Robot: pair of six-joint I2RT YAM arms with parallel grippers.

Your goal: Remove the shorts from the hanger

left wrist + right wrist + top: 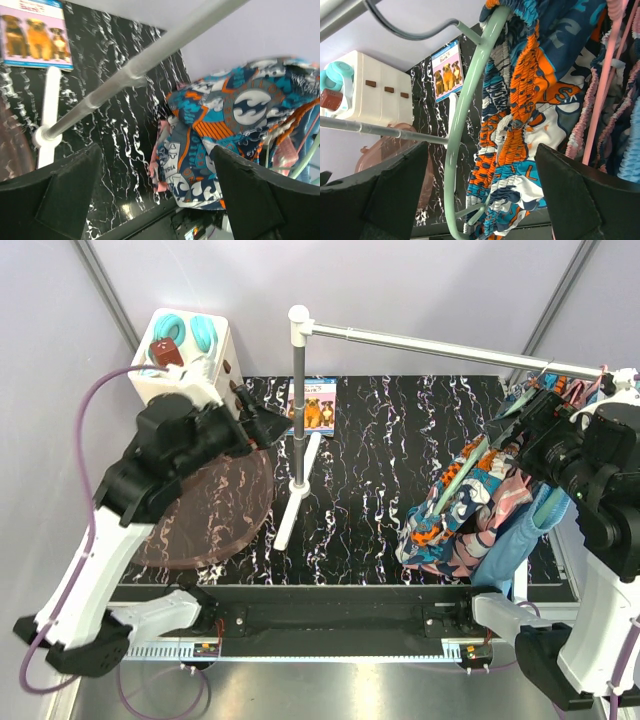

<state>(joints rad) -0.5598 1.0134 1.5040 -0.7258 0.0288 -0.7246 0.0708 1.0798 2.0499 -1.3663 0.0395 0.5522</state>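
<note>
right wrist view is filled with the patterned shorts [530, 115] — orange, blue and white, with a bunchy, stretchy waist. they hang on a smooth, pale green hanger [456, 135] that bends round like a hook. the right hand [481, 150] is spread wide just in front of them and holds nothing. next to them are the pink shorts [580, 125] with a ruffled waist, and a bit of the light blue shorts [632, 160].

from the top, all three pairs hang in one bunch at the right end of a shiny metal rail [430, 340], over the right side of the black bench [380, 440] with white squiggles. the left hand [265, 425] is spread open and empty too, well apart from the shorts, near the rail's pole.

i think the job is only starting — no pair is off yet. next, the right hand should go in, pinch the waist of the patterned pair, and slide it off the hanger's end. the cloth is soft and floppy and the waist may cling, so the hanger could swing. the left hand may need to come over and steady it.
</note>
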